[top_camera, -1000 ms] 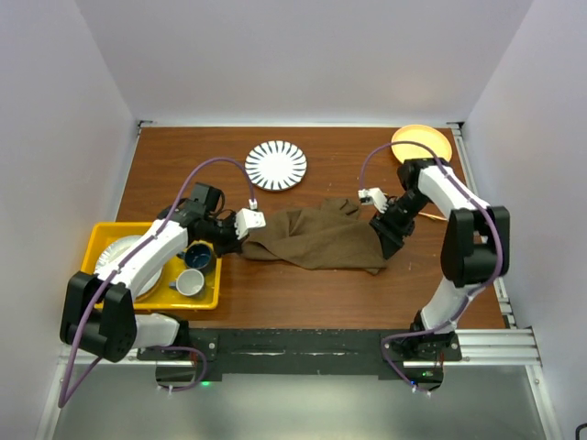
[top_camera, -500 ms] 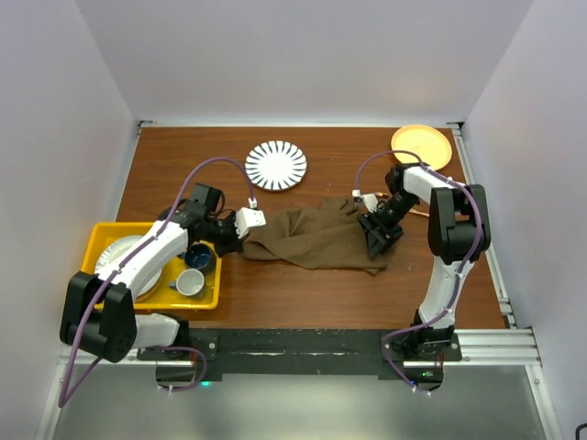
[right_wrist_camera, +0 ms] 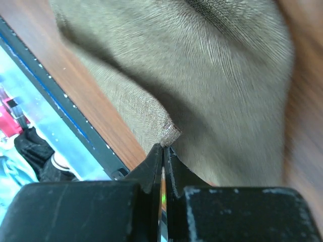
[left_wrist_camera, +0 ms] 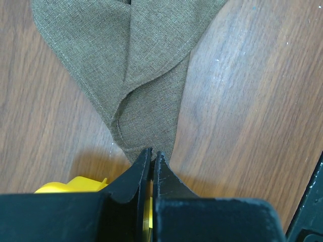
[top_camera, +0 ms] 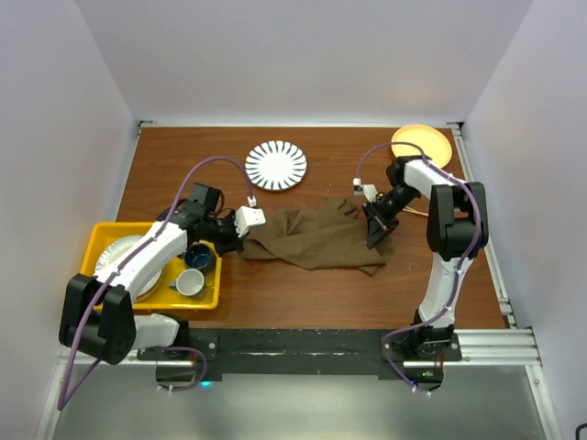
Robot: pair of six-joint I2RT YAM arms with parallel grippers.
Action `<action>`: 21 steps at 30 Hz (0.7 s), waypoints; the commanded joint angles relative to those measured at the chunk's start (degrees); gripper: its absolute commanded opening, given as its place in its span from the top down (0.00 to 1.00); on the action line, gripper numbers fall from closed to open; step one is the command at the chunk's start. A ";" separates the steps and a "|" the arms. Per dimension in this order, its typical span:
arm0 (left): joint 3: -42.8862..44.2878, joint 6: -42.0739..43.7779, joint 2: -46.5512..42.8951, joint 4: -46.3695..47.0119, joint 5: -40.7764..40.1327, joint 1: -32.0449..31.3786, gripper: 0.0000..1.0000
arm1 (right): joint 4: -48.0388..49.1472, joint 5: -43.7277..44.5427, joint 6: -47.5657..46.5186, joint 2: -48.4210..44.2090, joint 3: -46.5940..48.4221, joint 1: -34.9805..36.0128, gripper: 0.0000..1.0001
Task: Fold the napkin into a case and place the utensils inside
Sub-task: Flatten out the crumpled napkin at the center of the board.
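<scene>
Brown tabletop point(top_camera: 183, 165) carries the napkin point(top_camera: 316, 236), rumpled at frame centre. The left gripper point(left_wrist_camera: 151, 154) and right gripper point(right_wrist_camera: 162, 148) each pinch opposite corners, jaws clamped, probably to stretch it flat.

Left hand point(left_wrist_camera: 151, 150) clamped tight, arm stretched rightward; right hand point(right_wrist_camera: 162, 147) pinched closed, arm bent inward.

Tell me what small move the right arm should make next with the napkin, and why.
Probably lift the right fingers slightly and draw them away from the left fingers. Both pairs look shut on opposite ends of the napkin, which lies rumpled on the table between them. A gentle pull should spread it flat for folding.
</scene>
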 commanded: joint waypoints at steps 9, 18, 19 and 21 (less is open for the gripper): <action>4.81 -6.65 0.66 3.57 3.73 -6.64 1.00 | -10.78 -0.28 -13.57 -9.41 9.21 -13.36 1.00; 2.36 -2.72 3.04 4.63 3.66 -9.47 0.85 | -9.46 2.27 -16.03 -12.84 7.99 -16.71 1.00; 1.74 -2.71 2.34 5.42 2.52 -9.47 0.79 | -9.37 2.27 -16.38 -13.01 7.37 -16.62 1.00; -0.10 -3.76 0.58 6.65 -0.55 -9.38 0.61 | -9.37 2.44 -16.56 -13.36 7.02 -16.71 1.00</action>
